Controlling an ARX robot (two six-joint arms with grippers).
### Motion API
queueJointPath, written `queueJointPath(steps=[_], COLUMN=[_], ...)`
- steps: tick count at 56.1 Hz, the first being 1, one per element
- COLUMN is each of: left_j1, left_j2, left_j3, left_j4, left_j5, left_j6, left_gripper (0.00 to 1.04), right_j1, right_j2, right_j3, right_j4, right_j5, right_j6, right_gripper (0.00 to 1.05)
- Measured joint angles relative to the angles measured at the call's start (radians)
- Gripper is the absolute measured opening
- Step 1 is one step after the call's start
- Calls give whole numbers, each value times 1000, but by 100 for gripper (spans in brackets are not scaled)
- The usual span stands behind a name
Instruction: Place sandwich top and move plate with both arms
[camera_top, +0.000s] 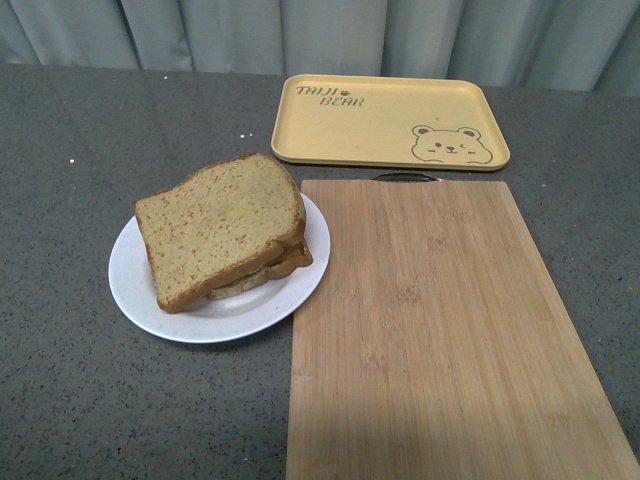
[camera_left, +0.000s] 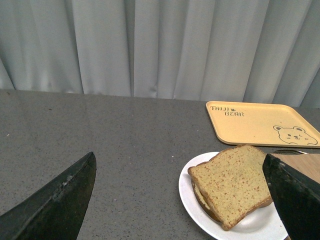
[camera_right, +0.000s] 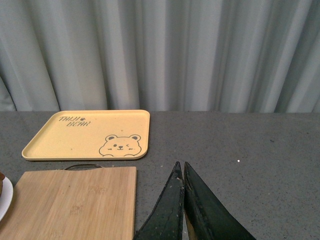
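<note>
Grey tabletop (camera_top: 70, 420), sandwich top (camera_top: 220, 225) stacked on plate (camera_top: 135, 285); left end effector (camera_left: 179, 156) agape, right end effector (camera_right: 182, 164) closed (wrist views only).

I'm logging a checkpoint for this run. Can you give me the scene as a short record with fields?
sandwich top: on the plate, lying over the lower slice
plate: on the grey table, its right rim at the cutting board's left edge
cutting board: bare wood, right of the plate
yellow tray: beyond the board
left gripper: open, holding nothing, facing the plate
right gripper: shut, holding nothing
</note>
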Motion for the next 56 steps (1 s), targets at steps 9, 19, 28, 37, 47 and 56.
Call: queueJointPath(steps=[9,19,28,37,47,56], left_j1=[0,0,0,0,0,0], left_j2=[0,0,0,0,0,0], left_j3=[0,0,0,0,0,0], left_j4=[0,0,0,0,0,0], left_j5=[0,0,0,0,0,0], left_j6=[0,0,0,0,0,0], left_gripper=[98,98,98,98,98,98], right_j1=[0,0,0,0,0,0], right_j2=[-98,-212,-284,-341,-397,-441], right_j3=[-2,-2,-2,-2,-2,-2], right_j4=[-88,-196,-264,-320,-375,-418], right_j5=[0,0,0,-1,-1,-1], right_j6=[0,0,0,0,0,0], right_gripper=[1,1,1,1,1,1])
